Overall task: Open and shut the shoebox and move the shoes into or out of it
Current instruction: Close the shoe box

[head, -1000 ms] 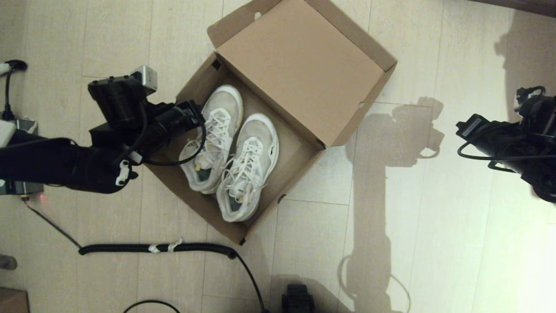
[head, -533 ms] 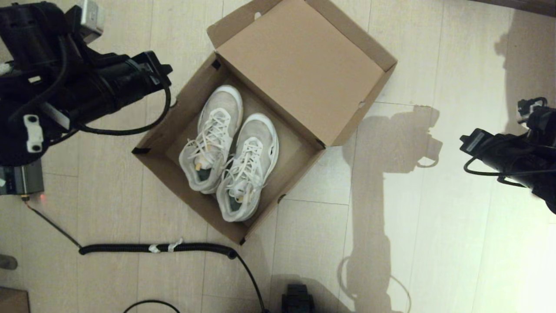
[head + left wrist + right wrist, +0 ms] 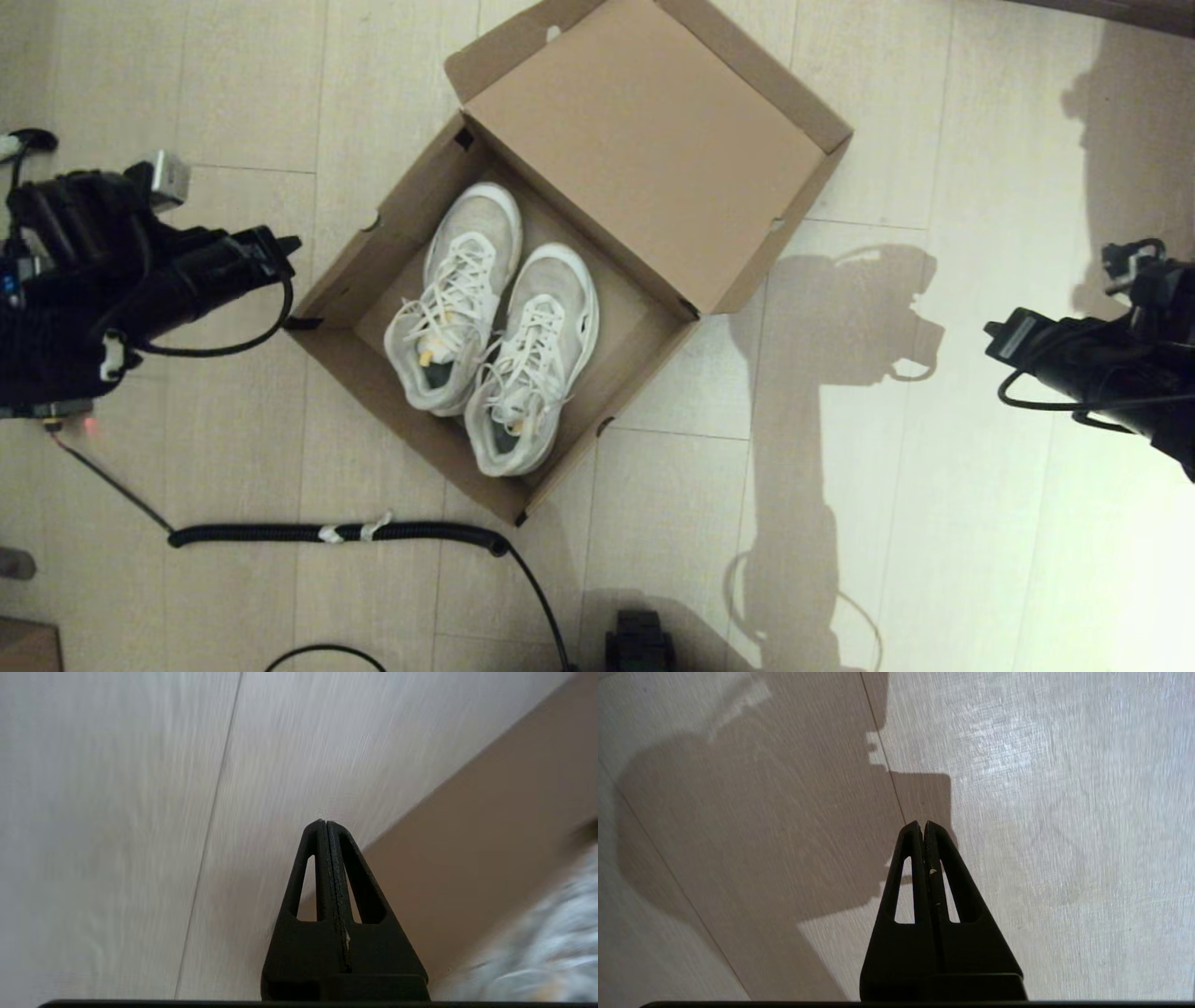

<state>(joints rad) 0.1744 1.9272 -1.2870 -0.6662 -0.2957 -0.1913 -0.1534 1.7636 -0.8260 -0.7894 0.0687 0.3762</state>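
Note:
The brown cardboard shoebox (image 3: 355, 345) lies open on the floor, its hinged lid (image 3: 644, 149) folded back to the far right. Both white sneakers (image 3: 495, 336) rest side by side inside it, toes pointing away. My left gripper (image 3: 285, 245) hovers to the left of the box, shut and empty, clear of the box wall (image 3: 490, 826); in the left wrist view its tip (image 3: 325, 822) points at bare floor beside the box. My right gripper (image 3: 994, 329) hangs far right over bare floor, shut with nothing in it (image 3: 923, 823).
A black coiled cable (image 3: 336, 533) runs along the floor in front of the box. A small dark device (image 3: 640, 642) sits at the near edge. A small brown cardboard piece (image 3: 28, 646) shows in the near left corner. Arm shadows fall right of the box.
My left arm has pulled back from over the box's left side to the left, away from the shoes. The right arm has drifted slightly toward the near side. Box and shoes have not moved.

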